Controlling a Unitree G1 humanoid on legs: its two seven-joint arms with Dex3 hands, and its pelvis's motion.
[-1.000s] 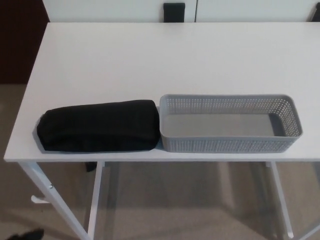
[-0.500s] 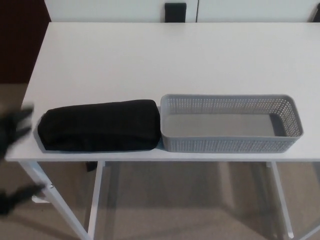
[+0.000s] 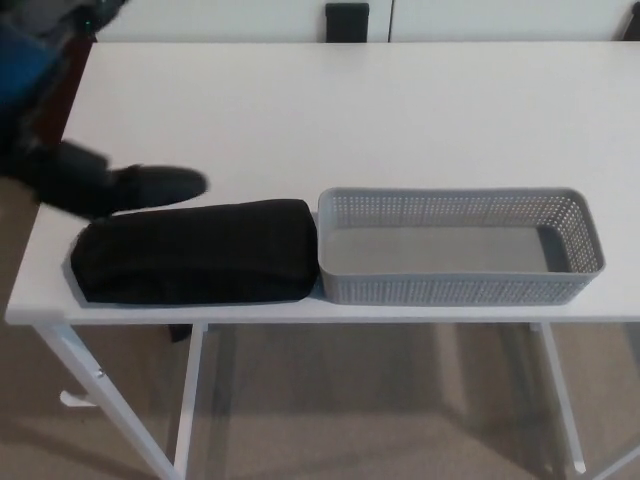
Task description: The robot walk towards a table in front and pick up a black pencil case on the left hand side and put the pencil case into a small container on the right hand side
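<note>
White table [image 3: 330,120]: occupies most of the head view, top surface level, white legs visible below the near edge.

Grey container [image 3: 460,247]: perforated walls, long and shallow, stands on the right part of the table near the front edge. Interior holds nothing.

Black pencil case [image 3: 195,252]: lies flat on the left part of the table near the front edge, long axis across the view. Its right end sits just beside the container's left wall; whether the 2 touch cannot be told.

Left hand [image 3: 110,186]: enters from the upper left, blurred, positioned above the table just behind the pencil case's back edge, toward its left half. 1 thick dark finger [image 3: 165,184] extends to the right, along the case's top edge. The blur hides the thumb and the other finger, but the hand is spread wide. It appears to hold nothing; contact with the case cannot be confirmed.

Right hand: not in view.

Dark object [image 3: 347,21]: small, at the table's far edge, against the pale wall.
</note>
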